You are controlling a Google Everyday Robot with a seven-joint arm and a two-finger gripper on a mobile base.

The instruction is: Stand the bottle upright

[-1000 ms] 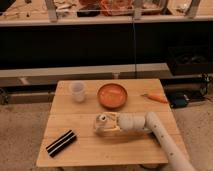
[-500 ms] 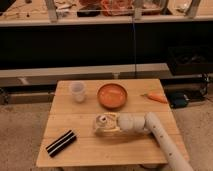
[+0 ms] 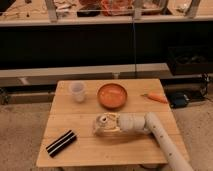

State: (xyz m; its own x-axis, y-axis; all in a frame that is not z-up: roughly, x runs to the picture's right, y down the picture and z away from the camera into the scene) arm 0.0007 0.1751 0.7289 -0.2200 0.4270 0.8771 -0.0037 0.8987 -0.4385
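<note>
A: How far along is it, starting from the near edge?

B: Nearest on the wooden table (image 3: 80, 152) lies a black bar (image 3: 61, 143) with a pale stripe, at the front left, well apart from the work. Behind it, about mid-table, the gripper (image 3: 101, 125) sits low over the boards at the end of the pale arm (image 3: 155, 135), which comes in from the lower right.

A: And the bottle?

B: The bottle (image 3: 103, 121) is right at the gripper, its pale cap facing up. It reads as standing, not lying or tipped, though arm and bottle blur together there.

A: Does the gripper have hold of it?

B: I cannot tell; the gripper is against the bottle, but a grasp is not clear.

A: So what is left?

B: By my judgement, little of it: the bottle is already upright on its base, and the gripper is opening.

A: And farther back?

B: A white cup (image 3: 77, 91) stands upright at the back left, an orange bowl (image 3: 112, 95) beside it at centre, and a carrot (image 3: 154, 97) lies near the right edge. None touches the bottle.
</note>
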